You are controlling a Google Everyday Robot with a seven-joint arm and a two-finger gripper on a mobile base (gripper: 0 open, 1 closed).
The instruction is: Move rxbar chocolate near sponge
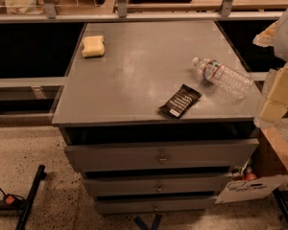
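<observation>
Black rxbar chocolate (180, 101) on cabinet top (149, 66), pincer (272, 102) apart to its right, grip state unclear

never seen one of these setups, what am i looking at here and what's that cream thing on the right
This is a single camera picture looking down on a grey drawer cabinet. The cream thing at the right edge is the robot's tool, the part that grasps. It sits off the cabinet's right side and holds nothing. Three things lie on top: a pale yellow sponge in the far left corner, a black rxbar chocolate near the front edge, and a clear water bottle on its side just right of the bar. The bar is meant to end up near the sponge, and they are far apart now.
</observation>
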